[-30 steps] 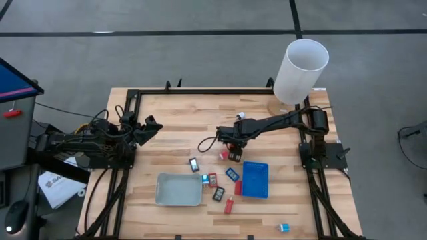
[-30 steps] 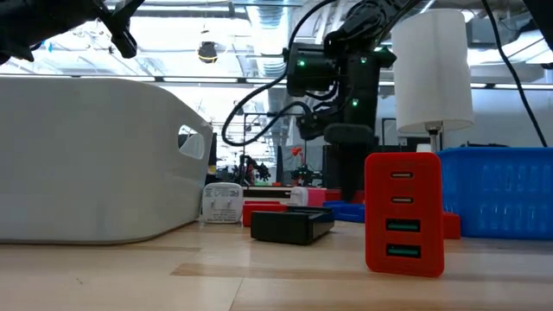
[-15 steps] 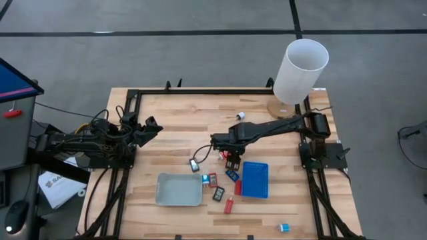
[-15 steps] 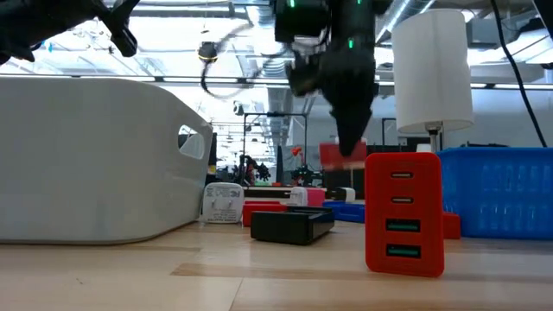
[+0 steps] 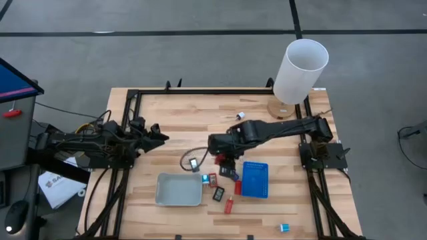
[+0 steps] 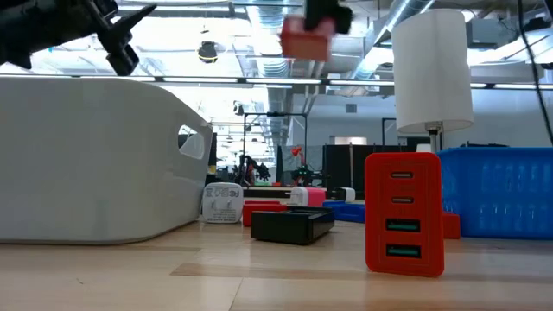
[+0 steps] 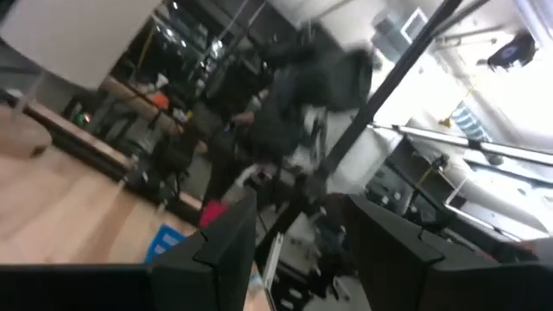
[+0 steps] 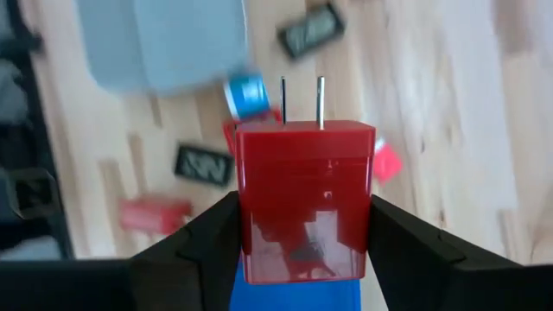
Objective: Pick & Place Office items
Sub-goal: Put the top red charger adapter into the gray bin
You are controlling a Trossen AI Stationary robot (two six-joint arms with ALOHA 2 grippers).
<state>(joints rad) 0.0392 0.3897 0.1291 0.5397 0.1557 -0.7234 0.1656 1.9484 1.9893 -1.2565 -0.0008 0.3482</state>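
My right gripper (image 8: 304, 226) is shut on a red rectangular block (image 8: 304, 199) with two metal prongs, high above the table's middle (image 5: 219, 155). In the low view the block (image 6: 307, 41) hangs near the top. Other office items lie between the trays: a black rectangle (image 5: 218, 194), a red block (image 5: 229, 205) and a black piece with a blue face (image 5: 194, 164). Another red block (image 6: 403, 213) stands upright. My left gripper (image 5: 160, 137) hovers open over the table's left part, its fingers (image 7: 226, 250) around nothing. My right gripper pinches the red block by two opposite side faces (image 8: 246, 216), one finger (image 8: 200, 246) on each. The fingers come from above, slanting steeply down. The block's pronged end (image 8: 301, 99) points sideways, at right angles to the fingers. It is lifted clear of the table.
A grey tray (image 5: 179, 189) lies near the front, left of the loose items. A blue tray (image 5: 255, 179) lies to their right. A tall white cylinder (image 5: 300, 67) stands at the far right corner. A white bit (image 5: 240, 115) and a cyan bit (image 5: 284, 227) lie apart.
My right gripper has risen steeply from the table with the red block between its fingers and has swung a little toward the left and near edges. The block has gone from table height to high above the other items. My left gripper has tipped a little downward.
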